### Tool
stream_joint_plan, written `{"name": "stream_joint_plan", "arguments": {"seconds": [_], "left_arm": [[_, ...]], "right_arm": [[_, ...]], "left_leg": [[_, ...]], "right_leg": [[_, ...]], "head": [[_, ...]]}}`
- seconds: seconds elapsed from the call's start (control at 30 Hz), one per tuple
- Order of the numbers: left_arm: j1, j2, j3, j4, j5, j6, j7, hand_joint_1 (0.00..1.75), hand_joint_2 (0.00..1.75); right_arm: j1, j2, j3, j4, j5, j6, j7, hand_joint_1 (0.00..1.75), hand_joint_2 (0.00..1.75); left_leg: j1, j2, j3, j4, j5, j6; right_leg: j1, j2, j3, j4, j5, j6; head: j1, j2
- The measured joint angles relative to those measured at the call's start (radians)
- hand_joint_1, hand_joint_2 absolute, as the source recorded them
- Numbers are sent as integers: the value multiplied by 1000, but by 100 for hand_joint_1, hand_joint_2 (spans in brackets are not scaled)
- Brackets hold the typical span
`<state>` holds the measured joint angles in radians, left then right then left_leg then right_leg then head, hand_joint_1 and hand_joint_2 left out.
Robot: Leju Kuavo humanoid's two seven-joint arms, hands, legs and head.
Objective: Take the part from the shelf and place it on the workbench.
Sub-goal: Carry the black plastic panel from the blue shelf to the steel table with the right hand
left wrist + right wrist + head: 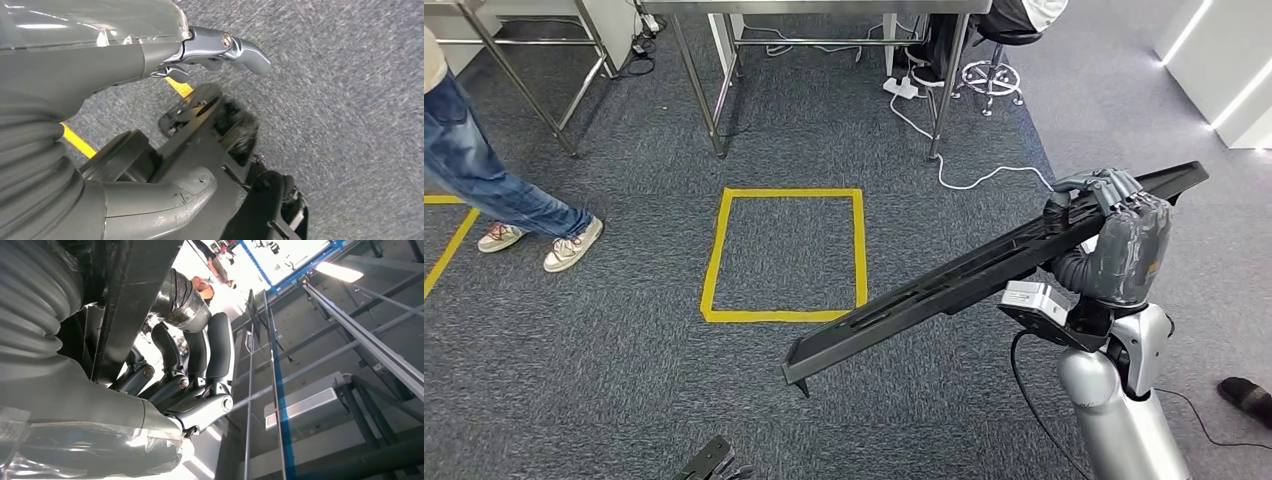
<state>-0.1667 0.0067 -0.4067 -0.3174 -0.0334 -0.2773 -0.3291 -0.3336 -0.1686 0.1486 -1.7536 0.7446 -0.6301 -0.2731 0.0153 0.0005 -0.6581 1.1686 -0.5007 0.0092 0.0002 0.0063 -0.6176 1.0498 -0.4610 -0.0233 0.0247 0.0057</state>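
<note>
Right robot hand | grips part | above carpet

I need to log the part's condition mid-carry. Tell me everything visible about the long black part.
The part is a long, narrow black strip, apparently matte plastic, with slots and raised ribs along its length and a small peg under its lower end. It is tilted, the low end toward the robot's left and the high end toward its right, above grey carpet. The right hand grips it near the upper end, fingers wrapped over its edge. Nothing else touches it.
</note>
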Motion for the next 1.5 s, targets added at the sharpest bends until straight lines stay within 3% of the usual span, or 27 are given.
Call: {"name": "stream_joint_plan", "arguments": {"seconds": [0.07,0.17,0.23,0.37,0.4,0.43,0.53,0.6,0.73,0.77,0.87,0.9,0.93,0.97,1.03,1.1,1.2,1.27,1.37,1.4,1.43,1.5], "left_arm": [[-3,0,-1,0,-3,-2,1,0,175],[-7,0,-4,0,-6,-5,3,0,175],[-9,0,-6,0,-6,-6,3,0,175],[-13,-1,-12,0,-6,-8,3,0,175],[-12,-1,-13,0,-6,-8,3,0,175],[-11,-1,-14,0,-6,-9,3,0,175],[-12,-1,-16,0,-6,-9,3,0,175],[-11,-1,-16,0,-7,-9,3,0,175],[-10,-1,-17,0,-7,-9,3,0,175],[-11,-1,-17,0,-7,-8,3,0,175],[-8,-2,-17,0,-7,-8,3,0,175],[-7,-2,-17,0,-7,-8,3,0,175],[-6,-2,-17,0,-7,-8,3,0,175],[-6,-1,-17,0,-7,-8,3,0,175],[-7,-1,-17,0,-7,-8,3,0,175],[-9,-2,-17,0,-7,-5,4,0,175],[-9,-2,-17,0,-6,11,5,0,175],[-11,-3,-17,0,-5,21,5,0,175],[-12,-5,-17,0,-5,25,5,0,175],[-12,-5,-17,0,-5,26,5,0,175],[-11,-6,-17,0,-5,27,5,0,175],[-11,-6,-17,0,-4,29,4,0,175]], "right_arm": [[1,0,-1,0,0,-3,0,175,175],[4,0,-3,0,1,-9,0,175,175],[4,-1,-4,-1,1,-11,0,175,175],[11,-2,-9,-2,2,-15,0,175,175],[14,-2,-9,-2,2,-15,0,175,175],[16,-2,-10,-2,2,-15,0,175,175],[17,-2,-10,-2,2,-16,0,175,175],[18,-2,-11,-3,2,-17,0,175,175],[21,-2,-12,-5,2,-17,0,175,175],[20,-2,-12,-6,3,-17,0,175,175],[21,-2,-12,-8,5,-17,0,175,175],[21,-2,-12,-8,5,-17,0,175,175],[21,-2,-12,-8,6,-17,0,175,175],[22,-2,-12,-8,6,-17,0,175,175],[21,-2,-12,-8,6,-17,0,175,175],[21,-2,-12,-8,7,-18,0,175,175],[24,-2,-13,-9,9,-20,0,175,175],[25,-3,-15,-11,10,-22,0,175,175],[31,-3,-17,-14,10,-24,0,175,175],[34,-3,-18,-14,10,-24,0,175,175],[38,-3,-18,-14,10,-24,0,175,175],[41,-3,-19,-15,11,-25,1,175,175]], "left_leg": [[-6,-1,42,-99,36,9],[-10,-1,53,-129,39,17],[-6,0,62,-146,48,27],[-4,2,67,-156,52,35],[-4,2,67,-155,51,35],[-3,1,68,-154,50,34],[-3,0,67,-144,41,23],[-7,-1,65,-140,37,12],[-3,0,58,-121,19,-9],[-2,0,43,-87,-3,-12],[-1,0,-42,93,-85,-17],[-1,0,-61,129,-91,-18],[-1,0,-63,130,-78,-17],[-1,0,-48,94,-49,-16],[-3,0,12,-34,15,-9],[-6,-2,51,-116,38,-3],[-8,-3,57,-135,39,10],[-5,-2,62,-144,45,24],[-6,-1,63,-147,46,34],[-7,-1,64,-147,46,34],[-7,-1,64,-147,46,34],[-7,-2,66,-145,43,32]], "right_leg": [[2,1,1,4,-5,6],[0,1,-2,1,-2,20],[-2,0,-9,20,-19,31],[-12,-1,-109,223,-112,47],[-16,-1,-123,246,-112,50],[-20,-2,-118,233,-92,53],[-29,-7,-38,63,-7,59],[-26,-9,-11,4,4,54],[-23,-5,-6,-5,6,27],[-23,-5,-4,-8,7,20],[-19,-6,-1,-9,5,10],[-17,-6,-1,-8,4,9],[-16,-5,0,-7,3,9],[-16,-3,1,-6,2,9],[-14,-1,3,-2,-2,13],[-12,0,1,0,-4,21],[-13,0,0,-1,-3,35],[-15,-1,-15,36,-30,44],[-16,-2,-97,205,-112,52],[-16,-2,-119,247,-122,54],[-16,-3,-126,256,-112,54],[-16,-4,-85,167,-48,51]], "head": [[0,0],[0,0],[0,0],[1,0],[1,0],[1,0],[1,0],[1,0],[0,0],[0,0],[0,0],[0,0],[0,0],[-1,0],[0,0],[0,0],[0,0],[0,0],[0,0],[0,0],[0,0],[0,0]]}}
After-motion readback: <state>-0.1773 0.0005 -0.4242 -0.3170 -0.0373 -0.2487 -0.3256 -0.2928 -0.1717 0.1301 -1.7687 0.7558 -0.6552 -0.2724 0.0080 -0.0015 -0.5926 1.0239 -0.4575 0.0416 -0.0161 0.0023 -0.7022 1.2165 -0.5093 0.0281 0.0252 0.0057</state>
